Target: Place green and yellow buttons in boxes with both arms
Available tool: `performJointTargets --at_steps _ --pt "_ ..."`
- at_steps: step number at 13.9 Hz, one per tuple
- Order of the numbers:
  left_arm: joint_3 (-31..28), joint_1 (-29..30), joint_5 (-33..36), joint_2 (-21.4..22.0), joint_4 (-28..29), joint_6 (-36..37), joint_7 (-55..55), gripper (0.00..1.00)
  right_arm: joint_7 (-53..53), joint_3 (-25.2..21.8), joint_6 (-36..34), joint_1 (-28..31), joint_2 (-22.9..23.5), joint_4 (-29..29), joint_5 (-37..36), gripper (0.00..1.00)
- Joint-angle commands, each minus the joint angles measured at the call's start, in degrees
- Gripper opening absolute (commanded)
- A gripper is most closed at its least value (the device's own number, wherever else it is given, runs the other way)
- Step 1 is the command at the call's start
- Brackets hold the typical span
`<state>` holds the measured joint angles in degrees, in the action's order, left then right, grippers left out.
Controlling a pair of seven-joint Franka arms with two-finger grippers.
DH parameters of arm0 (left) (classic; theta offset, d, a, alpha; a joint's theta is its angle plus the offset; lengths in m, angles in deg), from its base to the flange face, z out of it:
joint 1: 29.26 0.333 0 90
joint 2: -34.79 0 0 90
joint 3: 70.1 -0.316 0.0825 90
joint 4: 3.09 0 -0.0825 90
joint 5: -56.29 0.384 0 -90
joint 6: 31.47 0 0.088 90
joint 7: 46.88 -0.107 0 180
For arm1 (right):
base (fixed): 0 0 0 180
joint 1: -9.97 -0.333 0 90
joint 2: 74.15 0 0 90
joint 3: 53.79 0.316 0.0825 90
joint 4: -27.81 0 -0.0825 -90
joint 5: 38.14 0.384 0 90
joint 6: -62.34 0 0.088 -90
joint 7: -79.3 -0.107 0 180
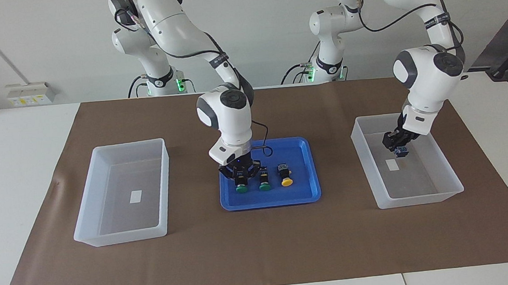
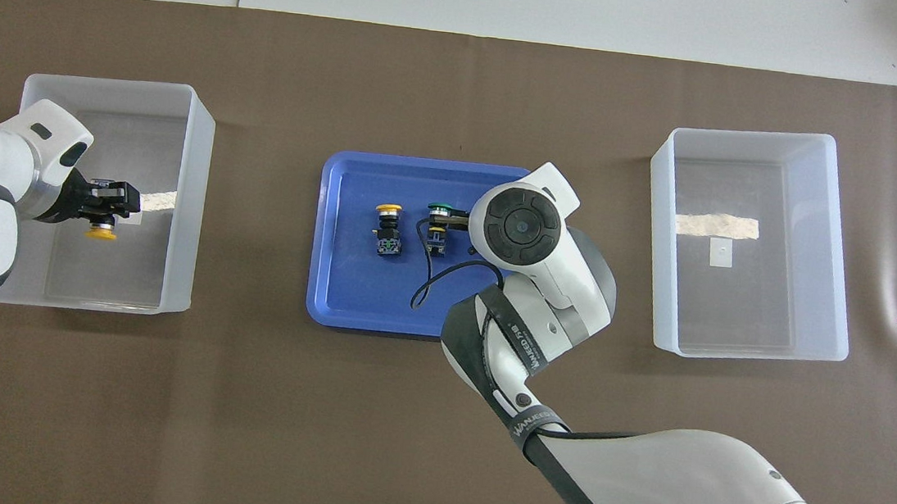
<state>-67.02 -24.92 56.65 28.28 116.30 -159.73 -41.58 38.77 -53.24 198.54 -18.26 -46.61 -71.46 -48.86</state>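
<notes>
Left gripper (image 1: 400,145): clenched on yellow button (image 2: 101,233), inside box (image 1: 452,192). Right gripper (image 1: 240,176): fingers straddling green button (image 1: 241,188) in tray (image 1: 303,197), grip indeterminate.

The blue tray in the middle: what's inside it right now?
The blue tray holds two green buttons and one yellow button. The right gripper is down around one green button, whose body it largely covers.

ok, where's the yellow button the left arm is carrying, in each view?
Facing view: in the left pincer, over the box at the left arm's end; only the yellow button's dark body shows.
Overhead view: yellow cap under the left pincer, over the same box.
Shared landmark: the blue tray mid-table.
</notes>
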Motion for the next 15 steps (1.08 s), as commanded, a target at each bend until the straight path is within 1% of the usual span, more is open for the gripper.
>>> performJointTargets --at_steps 1,2,5,7,8,9,10,11,12,14,15 --pt "0.3 0.3 -0.2 1.0 3.4 -2.5 -3.9 0.0 1.9 0.5 -4.6 4.0 -4.9 0.0 -1.3 0.0" --pt "0.3 0.3 -0.1 1.1 4.9 -3.7 -4.4 0.0 3.4 0.5 -6.4 5.3 -6.3 -0.1 -1.3 0.0" --pt "0.3 0.3 -0.1 1.8 8.4 -5.4 -6.2 0.07 10.9 0.5 -9.7 10.9 -9.9 -0.8 -1.3 0.0" --pt "0.3 0.3 -0.1 1.6 9.2 -7.5 -6.3 0.19 17.9 0.5 -10.9 15.6 -10.6 -0.8 -1.2 0.0" --pt "0.3 0.4 -0.1 1.1 9.3 -8.5 -7.4 0.23 22.8 0.5 -10.7 18.4 -10.6 -0.8 -0.8 0.0" --pt "0.2 0.6 -0.1 1.1 9.4 -8.9 -8.7 0.33 26.5 0.5 -10.4 20.4 -10.5 -0.9 -0.5 0.0" --pt "0.1 0.9 -0.1 1.0 9.3 -8.9 -9.0 0.69 29.7 0.6 -10.1 22.4 -10.5 -1.5 -0.5 0.0" --pt "0.1 0.9 -0.1 1.0 9.1 -8.9 -9.0 0.93 32.2 0.6 -9.6 24.1 -10.6 -2.1 -0.4 0.0" --pt "0.1 0.9 -0.1 0.8 8.7 -8.8 -9.1 1.0 34.1 0.6 -8.6 25.1 -10.6 -2.8 -0.4 0.0" --pt "0.1 1.0 -0.1 0.8 6.8 -8.2 -9.1 1.0 35.6 0.6 -2.7 27.2 -9.9 -4.5 -0.4 0.0" --pt "0.1 1.0 -0.1 1.4 5.7 -7.9 -8.9 1.0 35.8 0.6 1.0 28.0 -8.7 -5.0 -0.4 0.0"
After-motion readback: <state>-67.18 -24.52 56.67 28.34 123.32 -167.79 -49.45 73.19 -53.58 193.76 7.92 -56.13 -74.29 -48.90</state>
